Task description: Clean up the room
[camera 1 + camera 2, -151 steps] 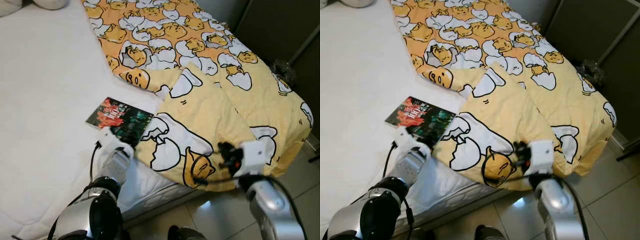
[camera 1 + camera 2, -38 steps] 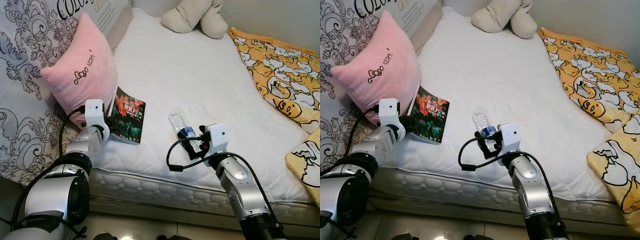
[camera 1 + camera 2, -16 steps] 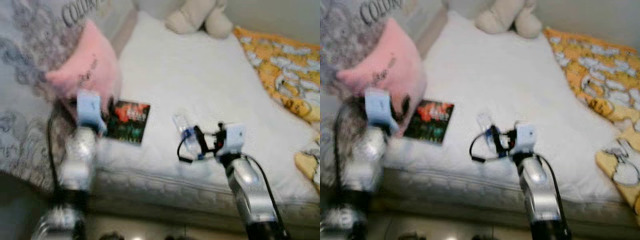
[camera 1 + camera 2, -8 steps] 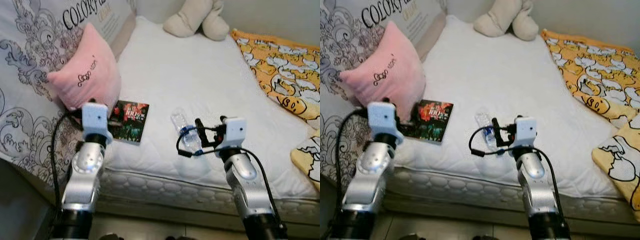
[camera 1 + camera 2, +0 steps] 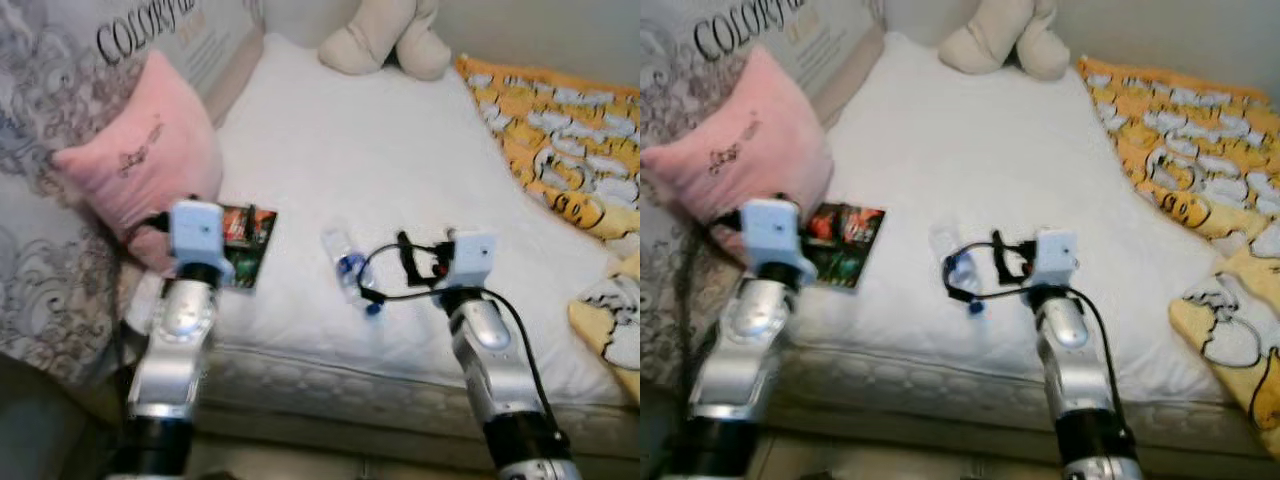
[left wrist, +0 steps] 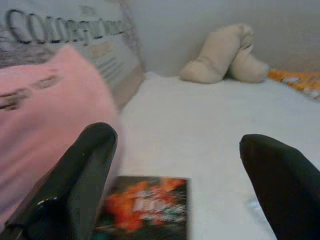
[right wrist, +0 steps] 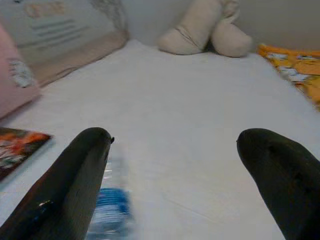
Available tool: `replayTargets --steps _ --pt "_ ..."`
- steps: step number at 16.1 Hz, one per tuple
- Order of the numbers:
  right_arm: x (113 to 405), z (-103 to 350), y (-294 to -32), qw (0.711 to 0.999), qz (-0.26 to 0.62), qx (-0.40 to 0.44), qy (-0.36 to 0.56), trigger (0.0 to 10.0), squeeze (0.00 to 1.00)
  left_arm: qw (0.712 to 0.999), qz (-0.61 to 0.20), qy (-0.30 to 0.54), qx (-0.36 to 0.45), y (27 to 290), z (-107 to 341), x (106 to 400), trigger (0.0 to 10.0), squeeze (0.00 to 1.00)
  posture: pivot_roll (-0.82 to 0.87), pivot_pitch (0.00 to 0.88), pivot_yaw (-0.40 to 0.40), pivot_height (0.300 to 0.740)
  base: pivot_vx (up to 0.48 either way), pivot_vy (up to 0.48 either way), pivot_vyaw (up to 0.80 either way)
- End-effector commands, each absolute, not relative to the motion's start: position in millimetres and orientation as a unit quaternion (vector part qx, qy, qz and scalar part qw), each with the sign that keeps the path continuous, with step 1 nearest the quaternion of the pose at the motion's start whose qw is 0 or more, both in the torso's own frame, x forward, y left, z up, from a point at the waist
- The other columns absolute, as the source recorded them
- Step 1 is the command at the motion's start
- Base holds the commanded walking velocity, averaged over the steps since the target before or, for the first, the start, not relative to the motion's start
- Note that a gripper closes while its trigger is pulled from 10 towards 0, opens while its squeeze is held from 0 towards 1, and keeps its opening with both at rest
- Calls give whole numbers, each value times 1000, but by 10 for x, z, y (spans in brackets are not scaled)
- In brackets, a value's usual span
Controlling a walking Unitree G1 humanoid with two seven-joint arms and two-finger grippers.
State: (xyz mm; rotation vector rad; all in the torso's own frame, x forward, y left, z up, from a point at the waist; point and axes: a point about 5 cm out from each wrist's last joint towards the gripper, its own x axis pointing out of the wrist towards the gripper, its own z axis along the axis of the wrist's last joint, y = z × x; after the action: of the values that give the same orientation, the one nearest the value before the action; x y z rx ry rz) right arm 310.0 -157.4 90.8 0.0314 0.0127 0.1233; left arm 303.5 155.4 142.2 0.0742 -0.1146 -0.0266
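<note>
A wide white quilted mattress point(image 5: 400, 180) lies before me, with a yellow duvet printed with egg cartoons point(image 5: 560, 150) bunched along its right side and a grey patterned headboard cushion with dark lettering point(image 5: 60, 90) at the left. Against that cushion leans a soft pink pillow point(image 5: 130, 170); a beige plush toy point(image 5: 385, 40) slumps at the far end of the bed.

My left gripper point(image 6: 175, 200) hangs with fingers spread wide above a dark paperback with a red-and-green cover point(image 6: 142, 210), which lies flat near the mattress edge just beside the pillow. My right gripper point(image 7: 175, 185) is likewise spread and holding nothing, poised near a small clear plastic bottle with a blue label point(image 5: 348, 268) lying on its side mid-bed, near the front edge.

I judge the bottle light, thin-walled and smooth, likely to roll on the bedding or dent under a hard squeeze; across the labelled middle looks the surest hold. The book should be stiff but thin, best taken by an overhanging edge or the spine.

The head views show both arms and the gap between book and bottle. The left wrist view shows the book's cover closer; the right wrist view catches the bottle blurred beside one finger point(image 7: 70, 185).
</note>
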Motion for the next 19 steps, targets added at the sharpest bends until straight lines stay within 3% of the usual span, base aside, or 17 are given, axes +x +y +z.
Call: replayTargets --steps 1,14,19 --pt "3137 953 -1579 998 57 23 -4 10000 0 998 6 -60 30 1633 1461 3034 10000 0 52 0 -95 740 240 -412 0" --pt "3189 899 -1558 998 61 3 5 10000 0 997 -39 -54 34 1537 1403 3037 10000 0 26 0 -70 740 37 -427 0" --pt "3106 851 -1620 999 43 -7 8 10000 0 998 -50 14 39 1660 1187 3184 10000 0 -9 0 -47 740 0 0 -608"
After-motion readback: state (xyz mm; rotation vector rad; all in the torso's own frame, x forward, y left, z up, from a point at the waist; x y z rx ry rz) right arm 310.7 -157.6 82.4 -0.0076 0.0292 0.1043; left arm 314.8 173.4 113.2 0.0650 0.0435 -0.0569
